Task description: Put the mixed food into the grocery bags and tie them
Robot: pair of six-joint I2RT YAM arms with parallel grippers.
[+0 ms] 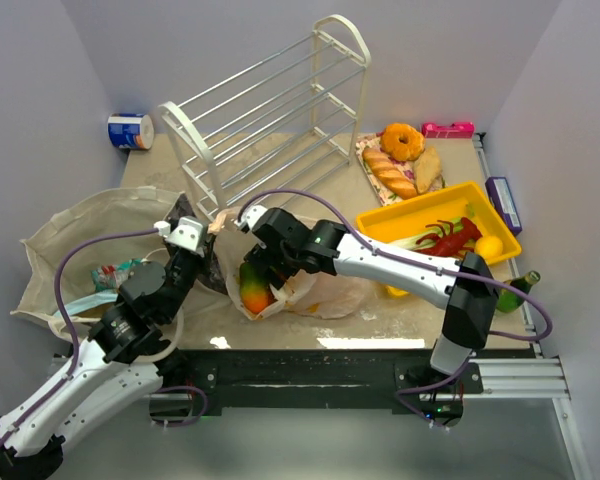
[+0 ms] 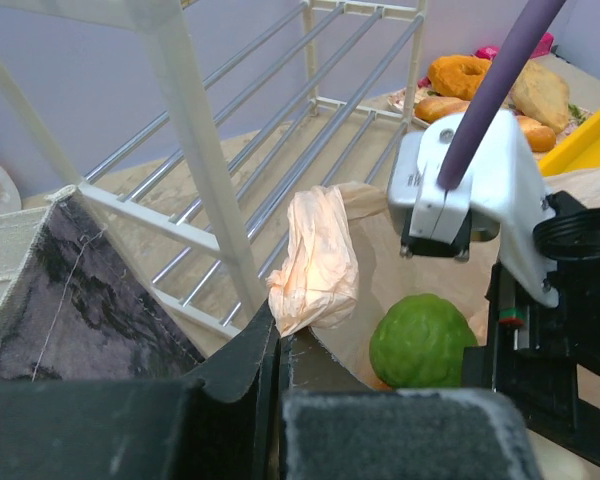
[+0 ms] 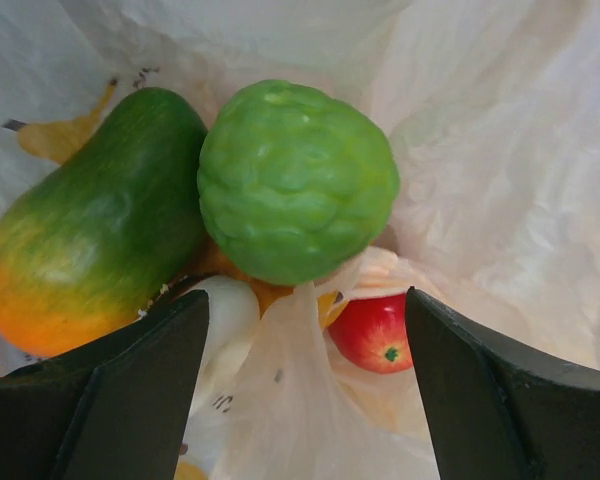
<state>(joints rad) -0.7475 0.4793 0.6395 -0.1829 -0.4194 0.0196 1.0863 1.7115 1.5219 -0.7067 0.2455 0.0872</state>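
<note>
The peach-pink plastic bag (image 1: 315, 292) lies open at mid-table. It holds a green-orange mango (image 3: 90, 250), a bumpy green fruit (image 3: 295, 180) and a red tomato (image 3: 372, 330). My right gripper (image 3: 302, 300) is open and empty, pointing down into the bag mouth just above the fruit; it also shows in the top view (image 1: 255, 262). My left gripper (image 2: 277, 335) is shut on a bunched handle of the bag (image 2: 315, 260) at the bag's left rim (image 1: 217, 225). The beige cloth tote (image 1: 70, 235) lies open at the left with snack packets (image 1: 115, 272) inside.
A white wire rack (image 1: 270, 110) stands upright behind the bag. A yellow tray (image 1: 400, 222) at the right holds a red lobster (image 1: 448, 238) and a yellow fruit (image 1: 488, 247). Bread and a donut (image 1: 402, 150) sit behind it. A green bottle (image 1: 515, 290) lies at the right edge.
</note>
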